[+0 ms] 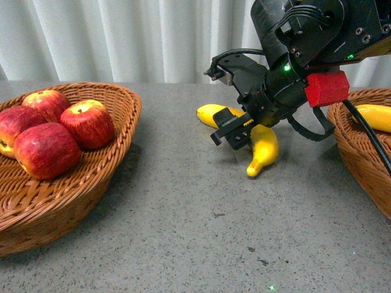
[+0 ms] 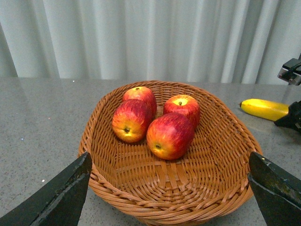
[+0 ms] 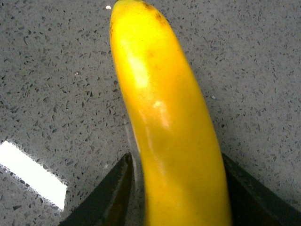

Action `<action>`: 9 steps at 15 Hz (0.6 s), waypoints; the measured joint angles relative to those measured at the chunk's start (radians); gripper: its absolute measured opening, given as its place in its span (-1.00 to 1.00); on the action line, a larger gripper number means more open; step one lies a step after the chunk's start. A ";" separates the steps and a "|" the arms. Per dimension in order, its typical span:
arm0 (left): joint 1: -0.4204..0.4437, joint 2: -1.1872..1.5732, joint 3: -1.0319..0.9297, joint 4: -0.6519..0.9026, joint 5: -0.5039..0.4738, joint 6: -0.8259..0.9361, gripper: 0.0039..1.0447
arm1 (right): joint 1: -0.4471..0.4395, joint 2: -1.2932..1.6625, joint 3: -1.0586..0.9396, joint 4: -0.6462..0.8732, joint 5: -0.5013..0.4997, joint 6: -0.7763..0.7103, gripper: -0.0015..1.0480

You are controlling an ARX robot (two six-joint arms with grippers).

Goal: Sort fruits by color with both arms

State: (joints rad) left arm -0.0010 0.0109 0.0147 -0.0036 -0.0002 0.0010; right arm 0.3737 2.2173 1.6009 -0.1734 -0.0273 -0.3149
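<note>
A curved bright yellow banana [image 3: 169,127] is seen lying on the speckled grey stone table [image 1: 183,220], set between the black fingers of the right gripper [image 1: 241,131], whose jaws flank it closely on both sides; whether they are pressing it cannot be told. The left gripper [image 2: 169,188] is held with its jaws wide apart and empty. Beyond them, a brown woven wicker basket [image 2: 211,188] is shown holding four glossy red apples [image 2: 170,135], clustered toward its far side.

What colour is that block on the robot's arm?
Red. The block on the right arm shows best in the front view.
</note>
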 joint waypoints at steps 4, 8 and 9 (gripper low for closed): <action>0.000 0.000 0.000 0.000 0.000 0.000 0.88 | -0.001 -0.016 -0.052 0.174 -0.038 0.065 -0.32; 0.000 0.000 0.000 0.000 0.000 0.000 0.88 | -0.045 -0.200 -0.166 0.314 -0.161 0.242 -0.32; 0.000 0.000 0.000 0.000 0.000 0.000 0.88 | -0.077 -0.281 -0.236 0.357 -0.189 0.264 -0.33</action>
State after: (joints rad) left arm -0.0010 0.0109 0.0147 -0.0036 -0.0002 0.0010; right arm 0.2962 1.9366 1.3651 0.1837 -0.2161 -0.0505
